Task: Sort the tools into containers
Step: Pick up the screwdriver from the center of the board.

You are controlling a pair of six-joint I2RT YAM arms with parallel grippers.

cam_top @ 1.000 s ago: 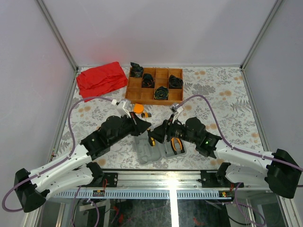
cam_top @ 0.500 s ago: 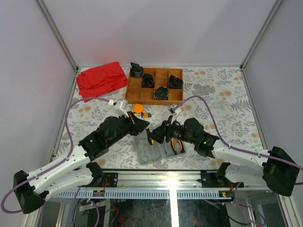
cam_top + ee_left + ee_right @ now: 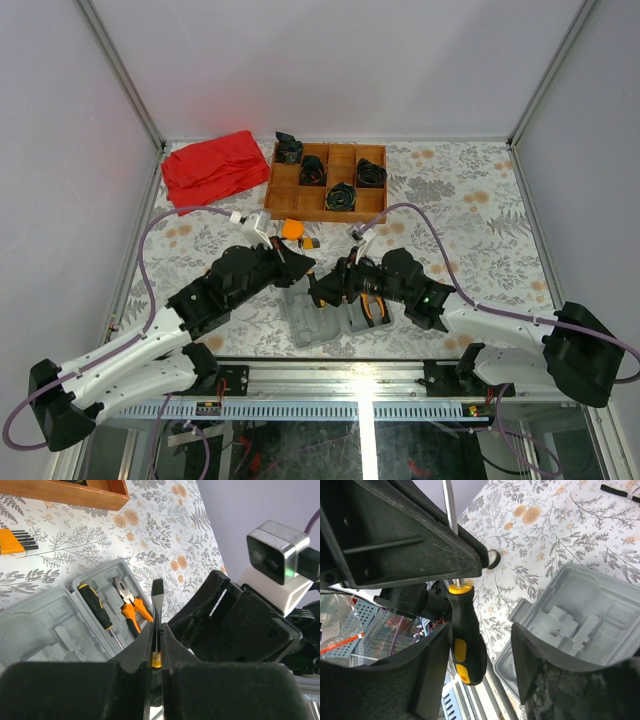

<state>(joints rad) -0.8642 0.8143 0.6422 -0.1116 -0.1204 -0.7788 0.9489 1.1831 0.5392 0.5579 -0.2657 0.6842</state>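
My left gripper is shut on the metal shaft of a black-and-yellow screwdriver and holds it above the open grey tool case. The handle hangs between the spread jaws of my right gripper, close to one finger; that gripper is open. In the case lie a second black-and-yellow screwdriver and the orange-handled pliers. In the top view both grippers meet over the case, the left and the right.
The brown wooden tray with black coiled bundles stands at the back, a red cloth to its left. The round orange tape measure and an orange hex-key set lie behind the case.
My right gripper has moved a little to the left, closer around the screwdriver handle. My left gripper has shifted slightly and still holds the shaft.
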